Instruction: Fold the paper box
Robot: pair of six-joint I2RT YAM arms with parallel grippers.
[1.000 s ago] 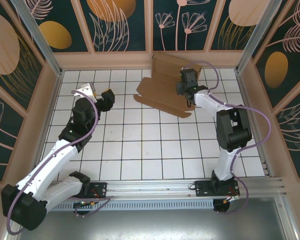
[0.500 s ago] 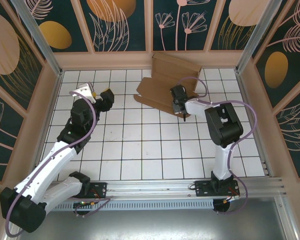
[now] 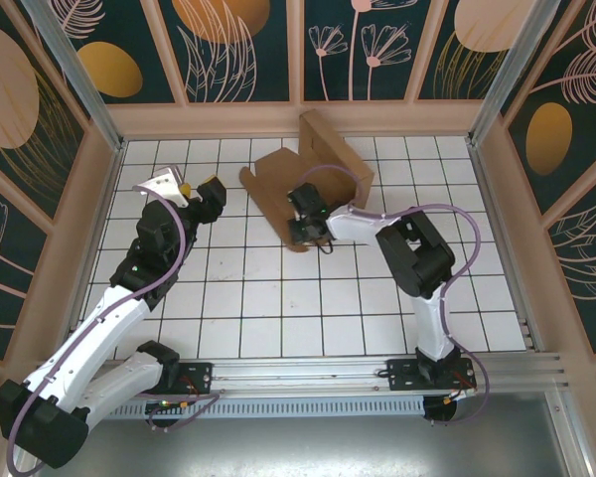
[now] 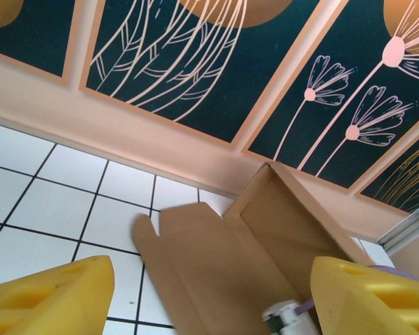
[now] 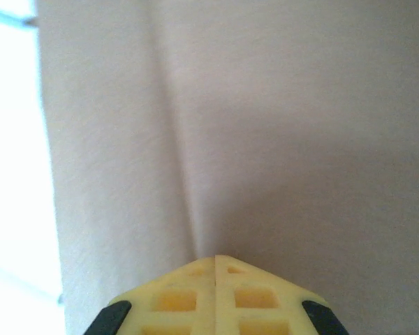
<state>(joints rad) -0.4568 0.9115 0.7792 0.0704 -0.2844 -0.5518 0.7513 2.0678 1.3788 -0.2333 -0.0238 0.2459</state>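
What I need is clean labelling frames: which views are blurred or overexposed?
Right wrist: the plain brown cardboard box sits too close, soft and pale, blown-out white at left. Left wrist: sharp, yellow fingers slightly soft. Top external: sharp, evenly lit.

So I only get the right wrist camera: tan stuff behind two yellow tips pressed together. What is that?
Observer: From above, it is the cardboard box, partly unfolded on the tiled table. The right gripper is shut, right over its flat part.
Operator: Is the whole thing lying flat?
Observer: No, its far panel stands up near the back wall.
Operator: And the other arm?
Observer: The left gripper is open, left of the box and apart from it.
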